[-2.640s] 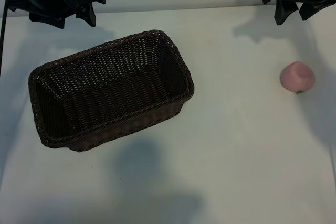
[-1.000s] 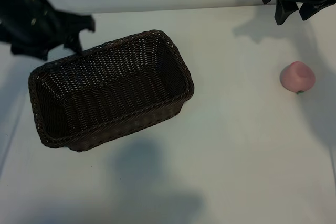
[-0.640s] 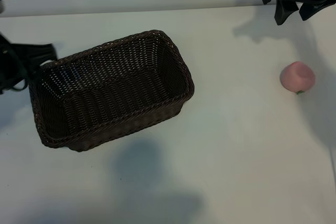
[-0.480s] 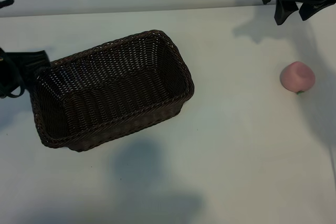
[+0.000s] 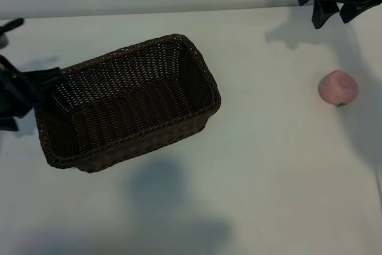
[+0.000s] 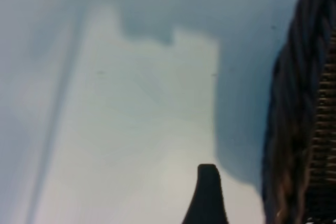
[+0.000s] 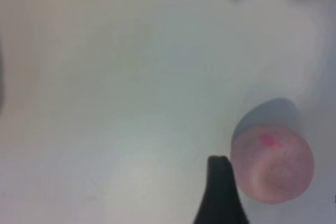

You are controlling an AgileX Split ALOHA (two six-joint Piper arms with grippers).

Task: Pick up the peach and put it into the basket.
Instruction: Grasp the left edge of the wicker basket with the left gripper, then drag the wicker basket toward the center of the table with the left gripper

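The peach (image 5: 338,88), small and pale pink, lies on the white table at the far right. In the right wrist view the peach (image 7: 273,166) sits just beside one dark finger (image 7: 219,190), not touching it. My right gripper (image 5: 333,16) hangs open at the back right corner, well behind the peach. The dark-brown woven basket (image 5: 197,70) stands left of centre with nothing in it. My left gripper (image 5: 27,97) is open and low at the basket's left end. One of its fingers (image 6: 207,195) shows over bare table next to the basket's rim (image 6: 299,103).
The white table top (image 5: 268,165) runs bare between the basket and the peach. The table's back edge (image 5: 239,9) crosses the top of the exterior view, with a pale wall behind. Soft shadows lie on the front of the table.
My left arm has swung from the back left corner forward along the table's left side to the basket's left end. Peach, basket and right arm have not moved.
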